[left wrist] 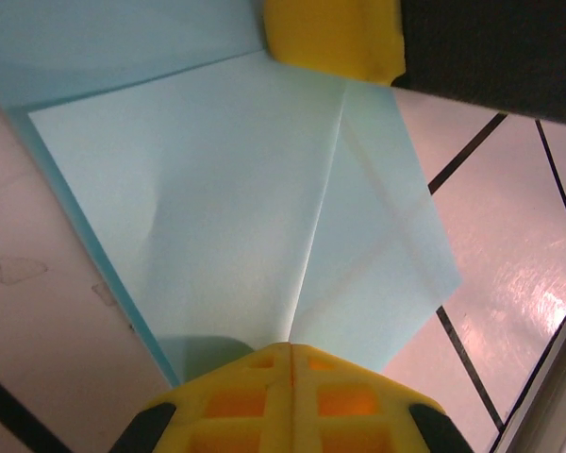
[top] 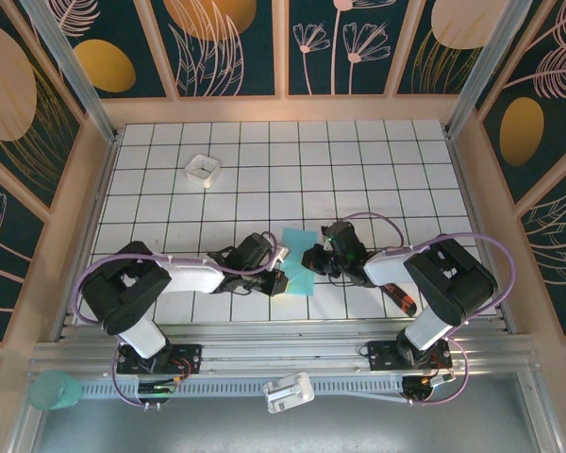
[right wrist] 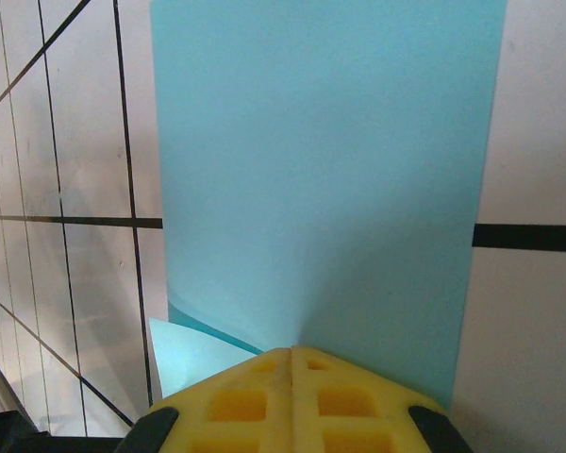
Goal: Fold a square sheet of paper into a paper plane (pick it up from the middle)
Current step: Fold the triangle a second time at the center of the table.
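Observation:
The turquoise square sheet of paper lies partly folded on the tiles between the two arms; it is no finished paper plane. In the left wrist view the sheet shows two pale flaps meeting at a crease that runs to my left gripper, which is shut with its tips down on the paper. My left gripper is at the sheet's left edge. My right gripper is shut on a darker, flat part of the sheet. It sits at the sheet's right edge, and its yellow fingers face the left ones.
A small white square tray stands at the back left. A red-and-black tool lies beside the right arm near the front rail. A teal cup and a white block sit below the rail. Wooden walls frame the tiled floor.

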Tool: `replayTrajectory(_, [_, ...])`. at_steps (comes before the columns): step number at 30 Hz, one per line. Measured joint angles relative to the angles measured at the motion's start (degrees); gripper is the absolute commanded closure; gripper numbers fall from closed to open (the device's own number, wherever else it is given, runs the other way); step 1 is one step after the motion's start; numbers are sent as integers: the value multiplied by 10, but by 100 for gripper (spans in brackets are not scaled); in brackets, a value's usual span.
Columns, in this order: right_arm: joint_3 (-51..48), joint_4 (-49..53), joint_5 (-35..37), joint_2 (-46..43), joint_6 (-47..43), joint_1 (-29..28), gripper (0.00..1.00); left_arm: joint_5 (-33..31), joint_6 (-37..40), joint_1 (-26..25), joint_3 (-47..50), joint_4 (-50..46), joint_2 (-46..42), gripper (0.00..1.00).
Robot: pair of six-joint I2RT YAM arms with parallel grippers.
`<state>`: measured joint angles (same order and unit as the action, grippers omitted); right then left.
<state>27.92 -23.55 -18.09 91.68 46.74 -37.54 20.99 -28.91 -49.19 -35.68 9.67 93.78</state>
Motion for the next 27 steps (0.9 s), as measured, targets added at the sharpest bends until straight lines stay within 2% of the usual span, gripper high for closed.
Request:
replayTrajectory(17, [0, 0, 0, 0, 0, 0, 100, 4, -34, 1, 72, 41, -50, 100])
replayTrajectory(27, [0, 0, 0, 0, -4, 0, 100, 11, -59, 5, 95, -31, -130, 100])
